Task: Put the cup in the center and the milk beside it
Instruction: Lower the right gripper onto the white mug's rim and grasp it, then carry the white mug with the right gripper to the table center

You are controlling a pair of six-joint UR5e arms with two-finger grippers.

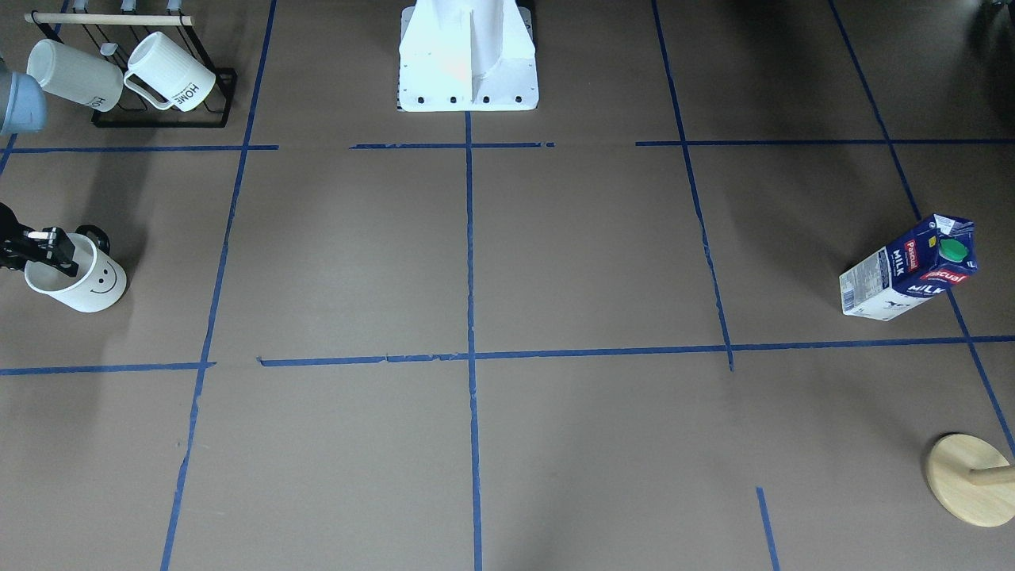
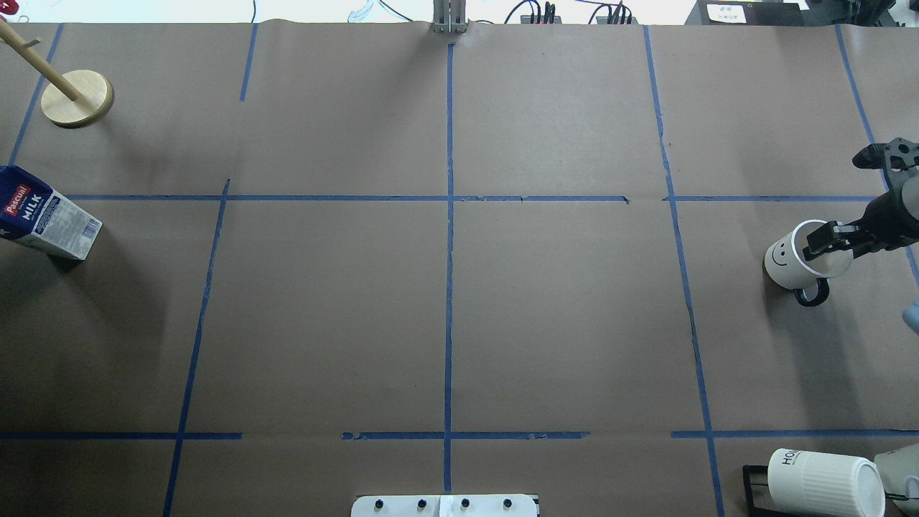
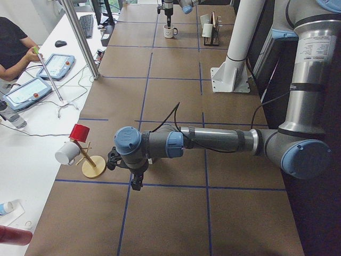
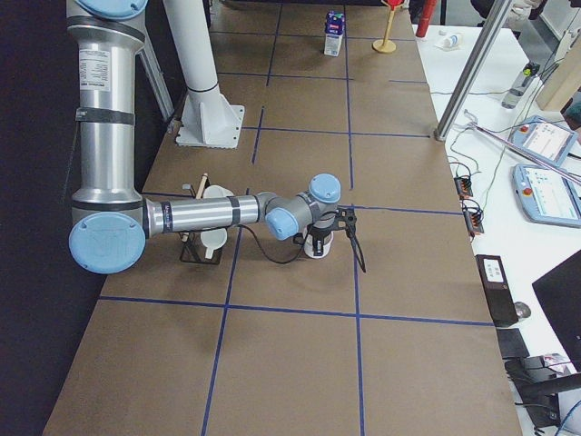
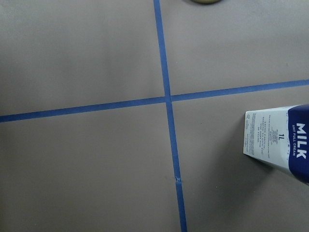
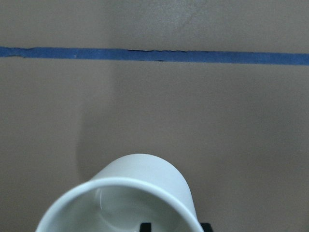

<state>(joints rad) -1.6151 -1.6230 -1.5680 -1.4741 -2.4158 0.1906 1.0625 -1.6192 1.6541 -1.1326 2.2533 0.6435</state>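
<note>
— On the overhead view, where was the cup (image 2: 797,262) seen?
— It was seen standing at about 3 o'clock of the center (image 2: 449,199), well apart from it, beyond the next lengthwise tape line (image 2: 678,287). Its smiley was turned toward 9 o'clock and its handle toward 5 o'clock.
— How was the right gripper (image 2: 826,248) found?
— It was set at the cup's rim on the 3 o'clock side, with one finger (image 2: 820,240) seen over the opening. The jaws were only set astride the wall, not yet clamped on it.
— Was the milk (image 2: 44,215) located?
— It was found upright at 9 o'clock of the center, at the picture's edge, well apart from both the crossing and the cup. A wooden stand (image 2: 77,97) was noted at 12 o'clock of it, near but not touching.
— What was made out of the left gripper (image 3: 136,178)?
— It was caught only in the left side view, held above the table near the wooden stand. The state of its jaws could not be told.
— Was anything else recorded?
— A ribbed mug (image 2: 826,482) on a black rack (image 1: 162,123) was seen at 6 o'clock of the cup, apart from it.
</note>
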